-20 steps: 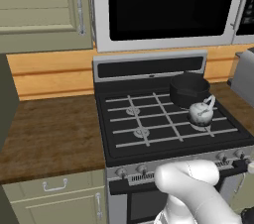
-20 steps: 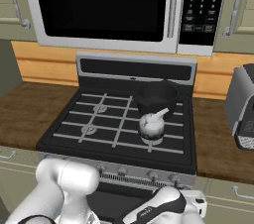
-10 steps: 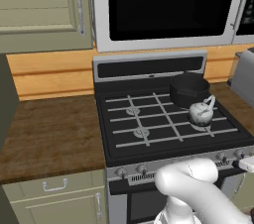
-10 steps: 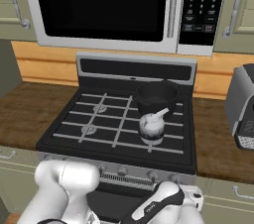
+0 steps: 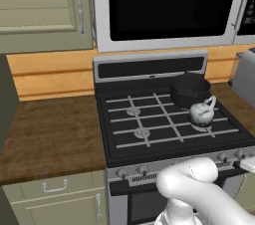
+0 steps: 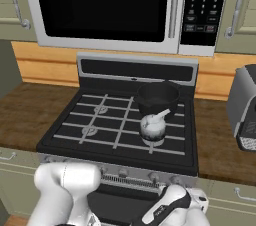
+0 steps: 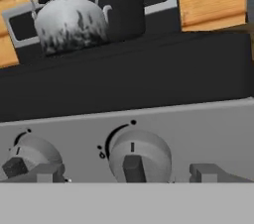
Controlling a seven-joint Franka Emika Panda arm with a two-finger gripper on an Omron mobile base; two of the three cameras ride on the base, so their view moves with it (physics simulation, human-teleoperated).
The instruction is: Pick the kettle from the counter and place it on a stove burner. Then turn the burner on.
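The setting is a rendered kitchen: a dark wood-grain counter (image 5: 50,134) over olive-green drawers flanks a black cooktop (image 5: 169,124), with a microwave (image 6: 105,5) mounted above and a pale wood backsplash (image 5: 50,74) behind. A grey appliance (image 6: 244,107) stands on the counter at the right edge of the stove.

The kettle (image 6: 152,126) is on the front right stove burner (image 5: 203,127), upright on the grate bars, handle arched above it. It sits just in front of the wide black pot (image 6: 157,99), which occupies the rear right burner; from these angles it cannot be told whether the two touch. This position indicates that the placing step is done and only the ignition step remains.

The arm is accordingly lowered to the front panel of the stove. In the hand view the gripper (image 7: 126,173) faces a round control knob (image 7: 139,156), its pointer vertical, with a second knob (image 7: 30,156) to one side. The claw is released: its two tips (image 7: 208,172) stand apart, one on each side of the knob, and nothing is grasped. Judged from this alignment, the next action is to close on the knob and rotate it. The centred knob lies toward the right end of the panel, which probably matches the kettle's burner.
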